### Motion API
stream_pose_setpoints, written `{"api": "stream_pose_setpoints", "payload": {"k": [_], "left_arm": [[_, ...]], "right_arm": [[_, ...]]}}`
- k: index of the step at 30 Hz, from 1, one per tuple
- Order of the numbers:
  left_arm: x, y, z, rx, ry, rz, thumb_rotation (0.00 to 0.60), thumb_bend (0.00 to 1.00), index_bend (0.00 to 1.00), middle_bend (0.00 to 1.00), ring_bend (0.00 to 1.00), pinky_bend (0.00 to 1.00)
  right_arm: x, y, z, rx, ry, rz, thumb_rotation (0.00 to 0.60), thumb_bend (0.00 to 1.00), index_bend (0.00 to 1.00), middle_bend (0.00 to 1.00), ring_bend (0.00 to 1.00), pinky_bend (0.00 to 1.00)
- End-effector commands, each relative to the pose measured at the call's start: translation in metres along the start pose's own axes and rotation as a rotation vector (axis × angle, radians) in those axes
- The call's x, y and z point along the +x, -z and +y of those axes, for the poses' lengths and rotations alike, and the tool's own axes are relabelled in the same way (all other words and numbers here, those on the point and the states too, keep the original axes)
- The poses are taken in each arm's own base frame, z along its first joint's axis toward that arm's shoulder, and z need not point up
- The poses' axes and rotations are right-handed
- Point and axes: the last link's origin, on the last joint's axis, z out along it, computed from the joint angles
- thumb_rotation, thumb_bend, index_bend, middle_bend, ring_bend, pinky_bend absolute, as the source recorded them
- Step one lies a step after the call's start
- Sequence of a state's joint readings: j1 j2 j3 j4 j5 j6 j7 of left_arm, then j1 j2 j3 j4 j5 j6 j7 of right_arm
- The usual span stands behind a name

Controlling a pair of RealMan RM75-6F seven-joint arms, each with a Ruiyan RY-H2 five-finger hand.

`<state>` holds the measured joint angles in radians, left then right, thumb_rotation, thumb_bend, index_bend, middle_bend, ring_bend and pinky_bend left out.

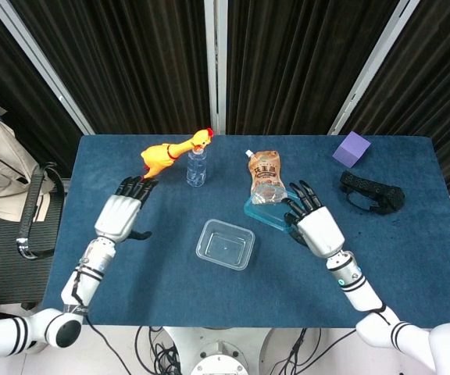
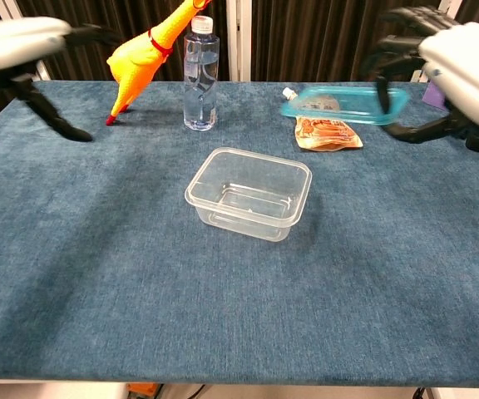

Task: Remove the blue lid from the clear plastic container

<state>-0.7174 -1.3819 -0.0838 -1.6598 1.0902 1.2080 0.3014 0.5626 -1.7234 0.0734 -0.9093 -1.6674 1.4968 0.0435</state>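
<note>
The clear plastic container (image 1: 225, 244) (image 2: 249, 193) stands open and uncovered in the middle of the blue table. My right hand (image 1: 316, 227) (image 2: 460, 58) holds the blue lid (image 1: 266, 213) (image 2: 345, 105) by its right edge, lifted to the right of the container and over the brown pouch (image 1: 267, 178) (image 2: 328, 130). Far to the left of the container, my left hand (image 1: 120, 214) (image 2: 19, 46) is open and empty, with its fingers spread.
A yellow rubber chicken (image 1: 169, 153) (image 2: 150, 53) and a small water bottle (image 1: 197, 166) (image 2: 200, 73) stand at the back left. At the back right are a purple block (image 1: 351, 148) and a black object (image 1: 372, 192). A chair (image 1: 33, 209) stands left of the table.
</note>
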Motion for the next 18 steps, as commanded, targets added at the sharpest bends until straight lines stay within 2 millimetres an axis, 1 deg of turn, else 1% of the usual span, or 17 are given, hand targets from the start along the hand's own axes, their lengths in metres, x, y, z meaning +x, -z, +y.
{"api": "stream_pose_setpoints", "payload": {"k": [1,2,4,6,7,9,13,16,18], "left_arm": [[0.003,0.012,-0.024,0.058,-0.017,0.026,0.600,0.00,0.02,0.03,0.00,0.00],[0.003,0.016,-0.032,0.082,-0.015,0.035,0.600,0.00,0.02,0.03,0.00,0.00],[0.002,0.022,-0.043,0.113,-0.009,0.042,0.600,0.00,0.02,0.03,0.00,0.00],[0.001,0.029,-0.053,0.146,-0.004,0.043,0.600,0.00,0.02,0.03,0.00,0.00],[0.001,0.032,-0.057,0.158,-0.001,0.044,0.600,0.00,0.02,0.03,0.00,0.00],[0.000,0.038,-0.064,0.181,0.005,0.047,0.600,0.00,0.02,0.03,0.00,0.00],[0.003,0.050,-0.076,0.214,0.003,0.067,0.600,0.00,0.02,0.03,0.00,0.00],[0.011,0.059,-0.087,0.243,-0.023,0.090,0.600,0.00,0.02,0.03,0.00,0.00],[0.017,0.066,-0.097,0.268,-0.049,0.103,0.600,0.00,0.02,0.03,0.00,0.00]], "right_arm": [[-0.007,0.007,0.026,-0.107,0.052,-0.091,0.600,0.86,0.51,0.22,0.01,0.00],[-0.011,0.009,0.031,-0.138,0.070,-0.128,0.600,0.78,0.43,0.19,0.00,0.00],[-0.016,0.011,0.034,-0.167,0.095,-0.182,0.600,0.51,0.18,0.09,0.00,0.00],[-0.018,0.014,0.034,-0.184,0.110,-0.227,0.600,0.36,0.03,0.02,0.00,0.00],[-0.018,0.016,0.034,-0.190,0.109,-0.241,0.600,0.32,0.00,0.00,0.00,0.00],[-0.016,0.021,0.034,-0.202,0.099,-0.262,0.600,0.29,0.00,0.00,0.00,0.00],[-0.004,0.037,0.035,-0.214,0.066,-0.278,0.600,0.29,0.00,0.00,0.00,0.00],[0.013,0.051,0.039,-0.223,0.030,-0.286,0.600,0.29,0.00,0.00,0.00,0.00],[0.029,0.060,0.044,-0.245,0.007,-0.265,0.600,0.30,0.00,0.01,0.00,0.00]]}}
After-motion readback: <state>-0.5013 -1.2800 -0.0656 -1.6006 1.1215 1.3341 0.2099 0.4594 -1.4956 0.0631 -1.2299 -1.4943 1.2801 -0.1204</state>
